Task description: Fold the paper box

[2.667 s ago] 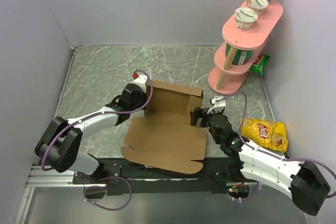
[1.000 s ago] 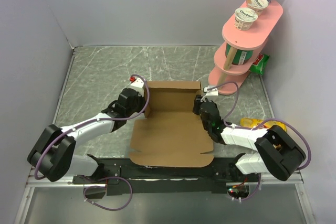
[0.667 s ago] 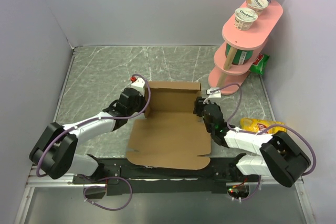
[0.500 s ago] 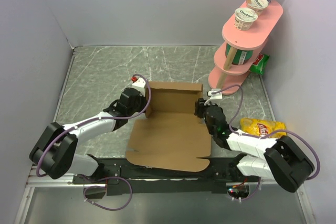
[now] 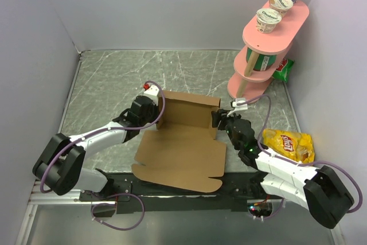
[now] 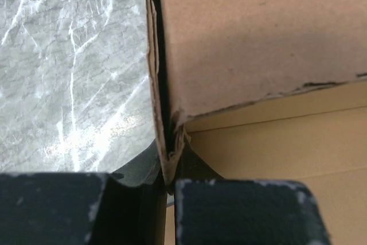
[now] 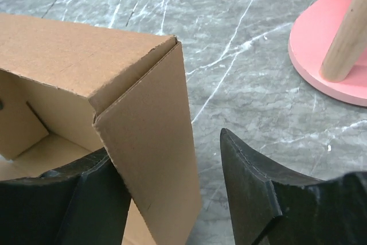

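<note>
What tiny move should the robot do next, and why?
Probably close the right claw on the paper box's right wall. Its fingers stand apart around that upright wall and the left claw pinches the left wall.

Grey marble-patterned table (image 5: 114,78). A brown paper box (image 5: 183,153), partly folded, lies at front centre. A pink tiered stand (image 5: 252,87) rests at right rear, a green packet (image 5: 284,68) beside its base. A yellow crisp bag (image 5: 289,146) lies at front right.
</note>
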Controlling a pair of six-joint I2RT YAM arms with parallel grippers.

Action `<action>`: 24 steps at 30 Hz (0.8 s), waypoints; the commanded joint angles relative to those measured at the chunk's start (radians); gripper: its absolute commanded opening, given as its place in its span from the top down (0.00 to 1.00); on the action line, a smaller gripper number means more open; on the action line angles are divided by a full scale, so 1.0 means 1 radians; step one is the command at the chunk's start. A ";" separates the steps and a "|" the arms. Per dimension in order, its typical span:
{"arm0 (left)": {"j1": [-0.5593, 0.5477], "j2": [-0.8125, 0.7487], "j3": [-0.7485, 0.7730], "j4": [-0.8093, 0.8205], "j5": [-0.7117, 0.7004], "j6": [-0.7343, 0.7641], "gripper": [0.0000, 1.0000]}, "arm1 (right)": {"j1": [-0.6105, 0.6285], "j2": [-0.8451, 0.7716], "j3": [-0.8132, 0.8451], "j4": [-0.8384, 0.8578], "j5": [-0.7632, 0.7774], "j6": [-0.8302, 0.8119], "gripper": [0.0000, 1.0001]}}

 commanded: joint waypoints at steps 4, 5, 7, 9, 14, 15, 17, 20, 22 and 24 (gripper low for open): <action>0.005 -0.021 0.007 -0.024 -0.020 0.019 0.99 | 0.011 0.042 0.011 -0.058 0.035 0.049 0.37; 0.005 -0.026 0.003 -0.022 -0.018 0.018 0.99 | 0.012 0.058 0.020 -0.072 0.044 0.060 0.41; 0.005 -0.035 -0.002 -0.018 -0.015 0.018 0.99 | 0.018 0.095 0.044 -0.106 0.076 0.084 0.43; 0.005 -0.037 -0.004 -0.018 -0.017 0.018 0.99 | 0.020 0.118 0.055 -0.116 0.090 0.101 0.45; 0.005 -0.035 -0.004 -0.016 -0.009 0.018 0.99 | 0.049 0.148 0.063 -0.120 0.140 0.118 0.54; 0.005 -0.037 -0.005 -0.016 -0.009 0.016 0.99 | 0.048 0.151 0.057 -0.115 0.141 0.117 0.57; 0.005 -0.038 -0.007 -0.016 -0.009 0.016 0.99 | 0.051 0.156 0.058 -0.116 0.147 0.117 0.63; 0.005 -0.047 -0.010 -0.013 -0.006 0.015 0.99 | 0.051 0.180 0.064 -0.115 0.167 0.131 0.71; 0.003 -0.067 -0.022 -0.006 -0.001 0.010 0.99 | 0.051 0.211 0.069 -0.109 0.209 0.150 0.71; -0.003 -0.096 -0.034 0.010 0.006 0.004 0.99 | 0.052 0.243 0.080 -0.110 0.255 0.176 0.72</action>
